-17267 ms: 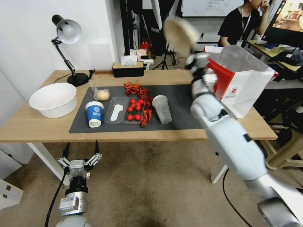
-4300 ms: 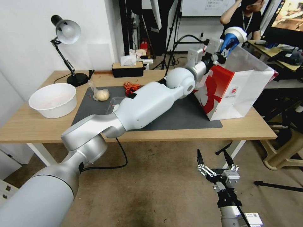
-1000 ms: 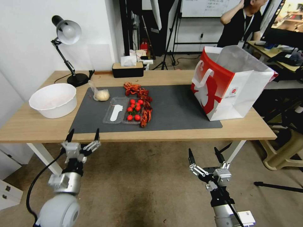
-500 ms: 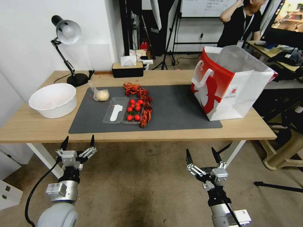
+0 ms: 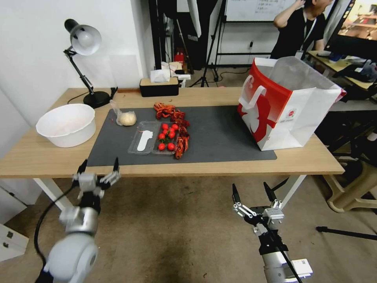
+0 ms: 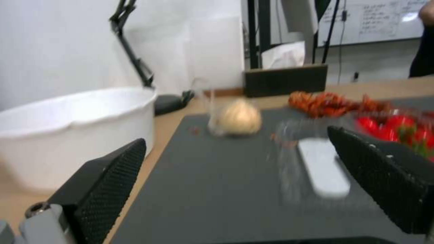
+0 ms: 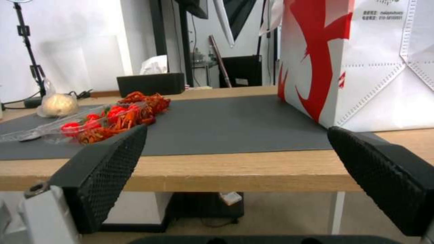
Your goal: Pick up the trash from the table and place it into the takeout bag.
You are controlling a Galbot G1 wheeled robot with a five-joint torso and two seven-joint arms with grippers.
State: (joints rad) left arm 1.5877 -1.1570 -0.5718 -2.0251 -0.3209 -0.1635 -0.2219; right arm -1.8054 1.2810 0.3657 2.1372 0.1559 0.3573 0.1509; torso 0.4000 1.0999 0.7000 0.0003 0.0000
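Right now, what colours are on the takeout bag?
Red and white paper takeout bag, clearest in the head view.

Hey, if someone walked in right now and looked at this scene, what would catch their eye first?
Probably the big red-and-white takeout bag standing open at the table's right end. Next, the bright red tomatoes in a clear tray mid-mat, and the left gripper, open, at the table's near edge.

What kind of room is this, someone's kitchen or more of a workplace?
Most likely a lab or office set up for testing, not a kitchen. Behind the table stand camera tripods and a whiteboard, and a person sits at a desk with a monitor.
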